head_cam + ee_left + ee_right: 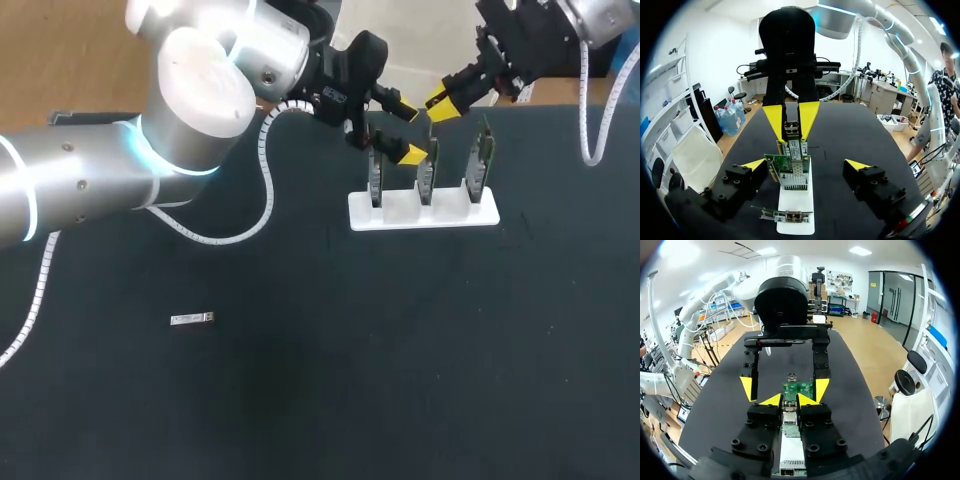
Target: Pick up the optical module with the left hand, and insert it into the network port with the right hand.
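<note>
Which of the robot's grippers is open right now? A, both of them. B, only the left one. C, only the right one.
B: the left gripper has its yellow-tipped fingers wide apart on either side of the upright green circuit card, while the right gripper pinches the small silver optical module between its tips.

The count from my remote station: one white rack (400,214) carrying three upright network cards (427,178). There are two optical modules, a loose optical module (192,319) lying flat and a second optical module (789,416) pinched in my right gripper (447,103). Two grippers in all, counting the left gripper (408,131).
</note>
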You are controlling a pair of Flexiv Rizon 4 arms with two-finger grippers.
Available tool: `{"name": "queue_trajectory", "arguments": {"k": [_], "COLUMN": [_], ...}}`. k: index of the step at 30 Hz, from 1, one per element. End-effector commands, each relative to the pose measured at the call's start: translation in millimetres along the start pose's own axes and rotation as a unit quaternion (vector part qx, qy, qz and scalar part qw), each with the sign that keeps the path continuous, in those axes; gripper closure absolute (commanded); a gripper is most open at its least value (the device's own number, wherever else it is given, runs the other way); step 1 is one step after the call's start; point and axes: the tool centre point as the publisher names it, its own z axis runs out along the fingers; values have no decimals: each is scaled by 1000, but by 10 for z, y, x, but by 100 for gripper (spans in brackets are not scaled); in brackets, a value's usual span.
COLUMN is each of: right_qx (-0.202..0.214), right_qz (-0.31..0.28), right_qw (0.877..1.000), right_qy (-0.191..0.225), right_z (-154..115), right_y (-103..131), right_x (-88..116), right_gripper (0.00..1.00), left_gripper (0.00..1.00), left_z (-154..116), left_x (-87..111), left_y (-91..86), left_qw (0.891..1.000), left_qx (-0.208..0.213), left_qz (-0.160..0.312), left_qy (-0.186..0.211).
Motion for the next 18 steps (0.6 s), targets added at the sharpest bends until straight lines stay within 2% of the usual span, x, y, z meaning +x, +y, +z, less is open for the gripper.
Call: {"name": "queue_trajectory", "arguments": {"k": [1,12,18], "right_qx": [3,1,-30], "right_qz": [1,9,7], "right_qw": [1000,999,998], "right_qy": [-1,-31,-47], "right_z": [-5,-124,-207], "right_y": [0,18,46], "right_x": [-3,-34,-27], "right_gripper": [0,0,0], "left_gripper": [0,0,0], "left_z": [-3,-3,-3], "left_x": [-2,-2,-2], "left_y": [-19,-19,-19], "left_qw": [1000,1000,1000], "left_qx": [-3,-3,-3], "left_qz": [-1,-1,-1], "left_qy": [1,1,1]}}
